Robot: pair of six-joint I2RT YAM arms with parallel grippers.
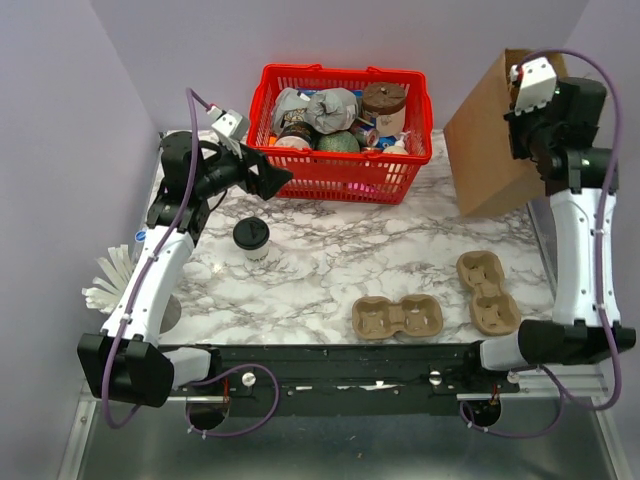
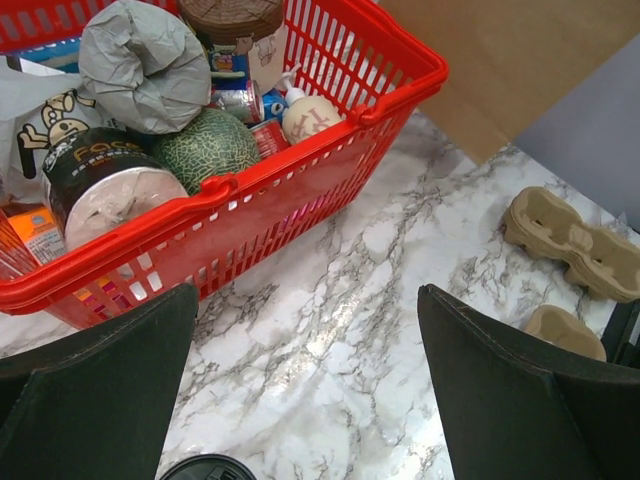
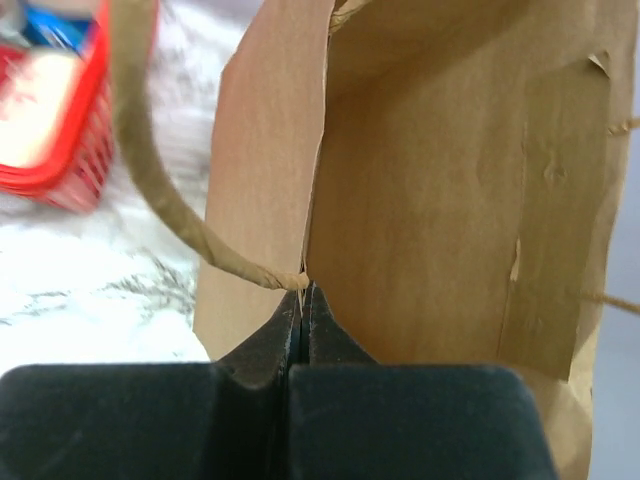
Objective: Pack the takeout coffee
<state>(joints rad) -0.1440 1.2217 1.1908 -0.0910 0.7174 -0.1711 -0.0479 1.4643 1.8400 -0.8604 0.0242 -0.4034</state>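
The takeout coffee (image 1: 251,238), a white paper cup with a black lid, stands on the marble table in front of the red basket (image 1: 300,180). Only its lid edge (image 2: 205,468) shows at the bottom of the left wrist view. My left gripper (image 1: 272,180) is open and empty, up beside the basket's front left, above and behind the cup. My right gripper (image 3: 303,295) is shut on the rim of the brown paper bag (image 1: 495,140) at the back right, next to its twisted handle (image 3: 170,215), holding the bag's mouth open.
The red basket (image 2: 330,150) holds a melon, tubs, a grey wrapped bundle and cans. Two brown pulp cup carriers (image 1: 397,317) (image 1: 487,291) lie on the near right of the table. White straws (image 1: 110,280) sit off the left edge.
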